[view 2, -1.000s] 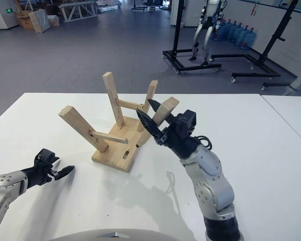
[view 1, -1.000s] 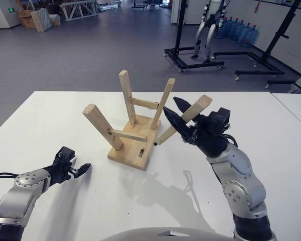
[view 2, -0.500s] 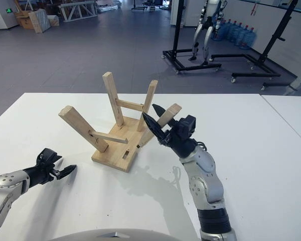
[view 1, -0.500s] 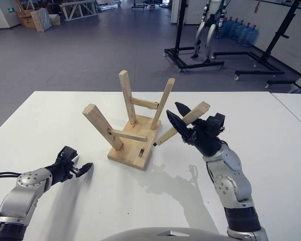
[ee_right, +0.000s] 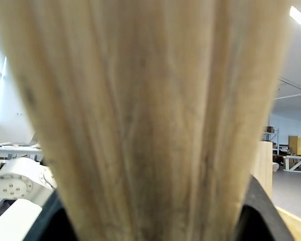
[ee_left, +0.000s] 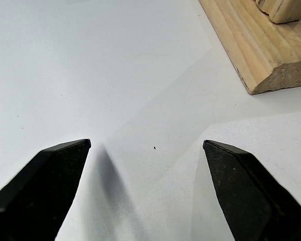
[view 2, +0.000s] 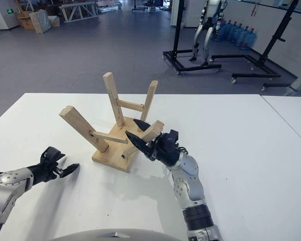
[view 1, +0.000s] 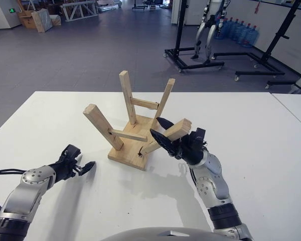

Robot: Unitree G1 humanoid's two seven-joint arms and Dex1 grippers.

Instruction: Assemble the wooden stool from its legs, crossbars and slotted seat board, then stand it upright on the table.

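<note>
My right end effector (view 1: 154, 125), clamped on the fourth leg (view 1: 183, 128), has come down from higher up. The leg's lower end now reaches the near corner of the upturned seat board (view 1: 126, 153) (seating it looks close, I judge). Three legs (view 1: 126, 95) already stand in the board's slots. My left end effector (ee_left: 146, 144) hovers low over the worktop (view 1: 60, 115), fingers apart.

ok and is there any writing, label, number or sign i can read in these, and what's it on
No text can be read anywhere in these views.
The green sign on the far wall: too small to read.
The water bottles at the back: labels too small to read.
The seat board and the leg in the right hand: bare wood, no print visible.
</note>
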